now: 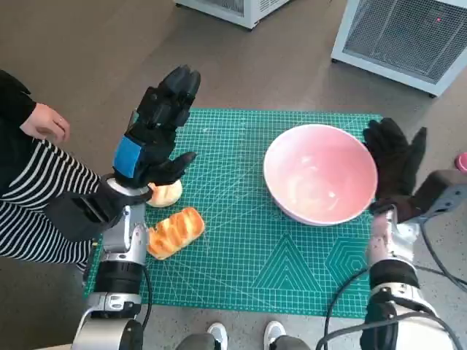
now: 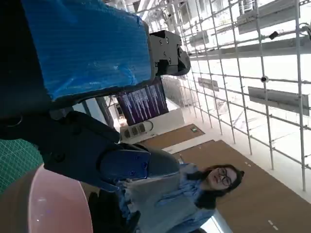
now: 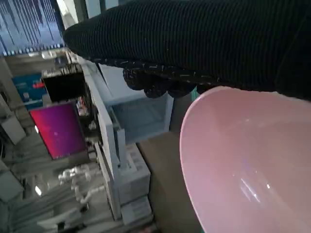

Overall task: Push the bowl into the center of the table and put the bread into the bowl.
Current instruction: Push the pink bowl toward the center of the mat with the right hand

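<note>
A pink bowl (image 1: 321, 173) stands on the right half of the green cutting mat (image 1: 248, 248); it also shows in the left wrist view as a pink bowl (image 2: 48, 208) and in the right wrist view as a pink bowl (image 3: 252, 165). My right hand (image 1: 396, 158), in its black glove, rests flat against the bowl's right side, holding nothing. An orange-brown bread loaf (image 1: 174, 232) lies at the mat's left, with a pale round bun (image 1: 166, 193) just behind it. My left hand (image 1: 159, 124) hovers raised above the bun, fingers spread, empty.
A person in a striped top (image 1: 36, 197) sits at the left, a hand (image 1: 45, 122) near the mat's corner. White machines (image 1: 408, 36) stand on the floor behind the table. Another person (image 2: 194, 189) shows in the left wrist view. Shoes (image 1: 244, 334) show at the front edge.
</note>
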{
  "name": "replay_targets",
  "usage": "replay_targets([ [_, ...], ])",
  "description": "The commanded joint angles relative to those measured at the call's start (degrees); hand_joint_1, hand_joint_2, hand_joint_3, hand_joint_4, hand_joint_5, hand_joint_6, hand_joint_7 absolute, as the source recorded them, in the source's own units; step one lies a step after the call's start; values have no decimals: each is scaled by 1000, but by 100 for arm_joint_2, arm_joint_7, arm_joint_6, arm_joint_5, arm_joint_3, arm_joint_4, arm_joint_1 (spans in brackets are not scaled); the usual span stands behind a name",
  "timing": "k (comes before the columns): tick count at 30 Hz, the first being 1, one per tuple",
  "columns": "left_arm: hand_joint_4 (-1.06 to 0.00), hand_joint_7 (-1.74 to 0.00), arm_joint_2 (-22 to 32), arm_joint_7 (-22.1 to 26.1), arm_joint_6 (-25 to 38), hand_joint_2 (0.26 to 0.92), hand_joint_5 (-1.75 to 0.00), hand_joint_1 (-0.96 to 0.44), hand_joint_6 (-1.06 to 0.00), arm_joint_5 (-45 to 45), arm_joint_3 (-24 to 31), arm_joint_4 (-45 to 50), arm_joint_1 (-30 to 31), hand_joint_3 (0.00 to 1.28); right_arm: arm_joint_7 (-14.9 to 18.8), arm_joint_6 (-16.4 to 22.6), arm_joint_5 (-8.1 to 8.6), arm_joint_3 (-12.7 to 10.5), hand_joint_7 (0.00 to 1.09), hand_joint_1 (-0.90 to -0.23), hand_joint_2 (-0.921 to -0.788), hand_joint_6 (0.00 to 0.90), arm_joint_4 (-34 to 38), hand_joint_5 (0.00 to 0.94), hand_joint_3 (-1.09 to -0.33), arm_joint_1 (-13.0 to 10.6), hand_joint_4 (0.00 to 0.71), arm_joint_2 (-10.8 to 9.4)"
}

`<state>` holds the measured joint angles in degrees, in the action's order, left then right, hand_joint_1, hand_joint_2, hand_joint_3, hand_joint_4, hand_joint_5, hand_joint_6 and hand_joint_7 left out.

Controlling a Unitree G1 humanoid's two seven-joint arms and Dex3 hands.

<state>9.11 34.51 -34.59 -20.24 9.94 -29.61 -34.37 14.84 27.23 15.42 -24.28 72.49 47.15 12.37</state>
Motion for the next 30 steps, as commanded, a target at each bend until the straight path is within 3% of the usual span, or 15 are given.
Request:
replay_targets([
  [1, -81, -407, 59, -61, -52, 921, -39, -633, 1, 51, 24, 158, 88, 321, 19, -72, -75, 70, 327, -603, -921, 74, 92, 1, -788, 20, 92, -153],
  [30, -81, -404, 96, -254, -124, 921, -33, -647, 1, 148, 16, 220, 184, 333, -69, -251, 11, 123, 305, -622, -921, 74, 162, 0, -790, 333, 52, -758],
])
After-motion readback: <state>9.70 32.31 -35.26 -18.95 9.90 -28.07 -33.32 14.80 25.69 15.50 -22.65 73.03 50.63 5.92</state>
